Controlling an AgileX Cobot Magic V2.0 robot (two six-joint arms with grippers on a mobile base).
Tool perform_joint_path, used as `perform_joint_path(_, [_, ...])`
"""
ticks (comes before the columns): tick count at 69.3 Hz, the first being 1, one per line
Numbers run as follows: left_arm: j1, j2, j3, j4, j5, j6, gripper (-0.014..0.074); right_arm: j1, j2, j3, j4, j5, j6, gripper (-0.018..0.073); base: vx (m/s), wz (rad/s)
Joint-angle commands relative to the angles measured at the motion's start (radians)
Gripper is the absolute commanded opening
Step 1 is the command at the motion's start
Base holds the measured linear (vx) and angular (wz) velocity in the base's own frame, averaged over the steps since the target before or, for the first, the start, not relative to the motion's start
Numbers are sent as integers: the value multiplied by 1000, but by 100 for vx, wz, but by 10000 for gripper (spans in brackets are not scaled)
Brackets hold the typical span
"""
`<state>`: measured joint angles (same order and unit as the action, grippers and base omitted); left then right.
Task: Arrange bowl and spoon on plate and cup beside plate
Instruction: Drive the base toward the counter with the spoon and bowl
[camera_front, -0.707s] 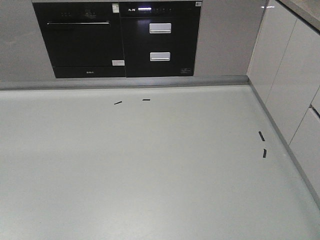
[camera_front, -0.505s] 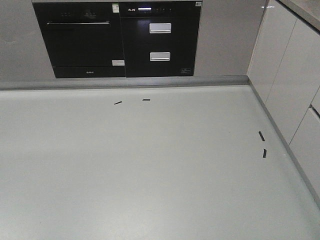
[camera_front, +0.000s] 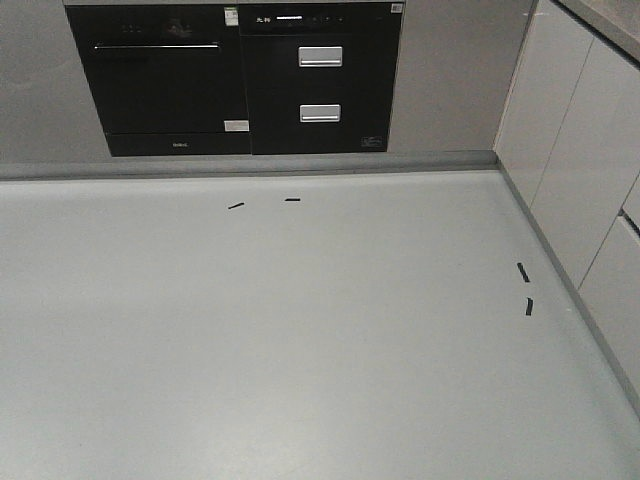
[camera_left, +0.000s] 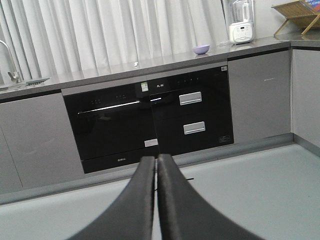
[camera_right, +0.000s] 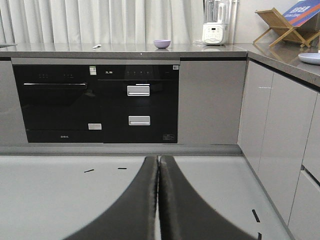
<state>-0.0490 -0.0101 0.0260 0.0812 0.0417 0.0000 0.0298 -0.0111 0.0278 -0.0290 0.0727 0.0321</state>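
Nearest the cameras, the left tool (camera_left: 156, 161) and the right tool (camera_right: 159, 160) each had their dark fingers pressed together, with nothing held between them. Below and ahead lay the pale grey floor (camera_front: 300, 340) with its short black tape marks (camera_front: 236, 206). Over the last fraction of a second the front view had not shifted at all, so the base appeared to be standing and no reach had begun. Beyond the floor stood the black oven (camera_front: 160, 75) with a drawer unit (camera_front: 320, 80) just beside it. On the worktop (camera_right: 240, 49) above them sat the bowl (camera_right: 161, 43), upright and alone. Well to its left lay a small pale sliver that was probably the spoon (camera_right: 97, 46), though it was too small to be sure. The plate (camera_right: 310, 58) rested on the right-hand run of the worktop, at the edge of the right wrist view and well apart from the bowl. A white blender (camera_right: 216, 22) and a wooden rack (camera_right: 280, 27) stood farther back. The cup was not in view. By my reading the task had not started: nothing was gathered, and the robot had to come up to the worktop first
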Motion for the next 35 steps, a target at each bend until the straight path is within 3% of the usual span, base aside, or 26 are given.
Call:
perform_joint_path(1, [3,-15,-8,-7,-75,0,-6,-5,-10,4,-3,-73,-1,-9,0,0])
perform_joint_path(35, [3,-15,-8,-7,-75,0,-6,-5,-10,4,-3,-73,-1,-9,0,0])
